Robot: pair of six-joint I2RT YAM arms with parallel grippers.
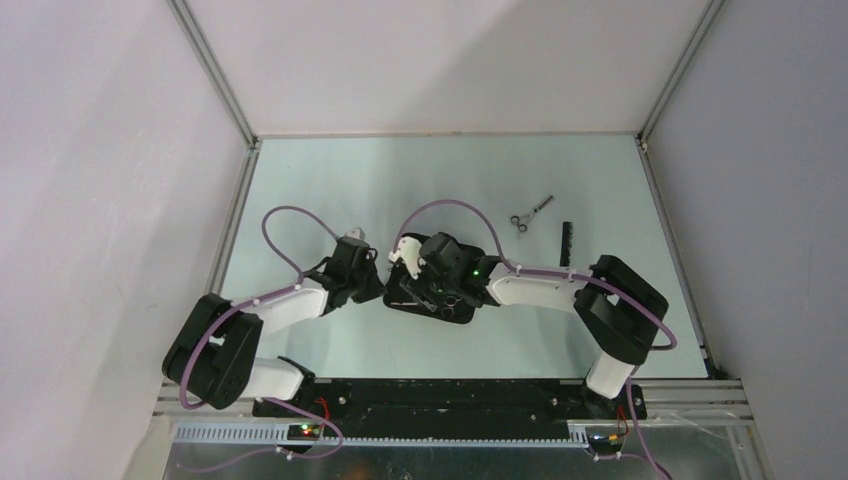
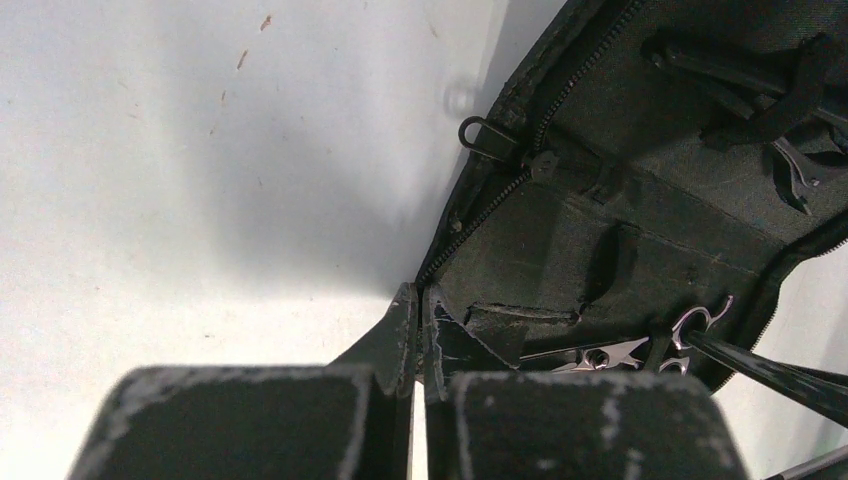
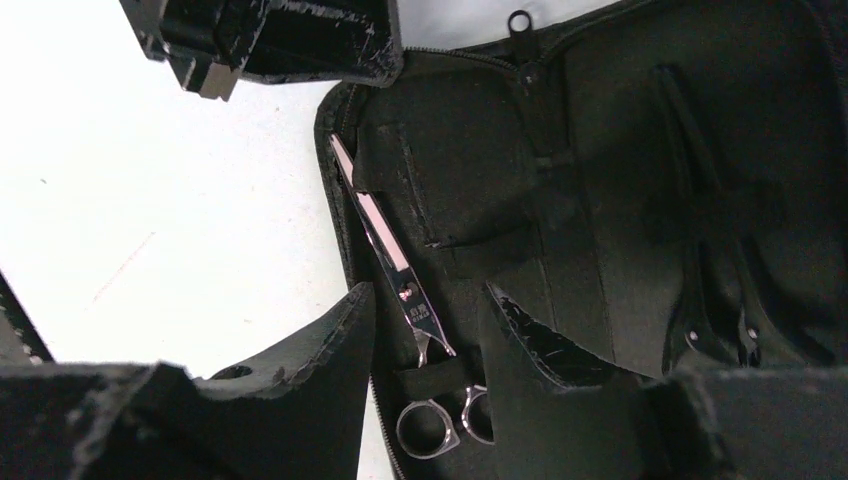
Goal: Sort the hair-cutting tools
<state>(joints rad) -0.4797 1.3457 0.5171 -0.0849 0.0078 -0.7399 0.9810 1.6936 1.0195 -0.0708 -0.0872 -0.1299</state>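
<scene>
We saw the zip case (image 3: pixel 600 200) as matt black woven cloth, its zipper teeth (image 2: pixel 488 212) dull. The scissors (image 3: pixel 400 270) tucked inside were polished silver metal, bright and mirror-smooth. The left claw (image 2: pixel 418 300) and the right claw (image 3: pixel 427 305) both looked like matt black plastic, scuffed with pale scratches. The tabletop (image 2: pixel 200 150) was pale, smooth and faintly sheened.

Even overhead light, blown-out table in wrist views, blurred foregrounds

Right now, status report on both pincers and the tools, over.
Left pincer shut on black fabric zip case rim. Right pincer open, straddling silver metal scissors in case. No obstruction seen.
</scene>
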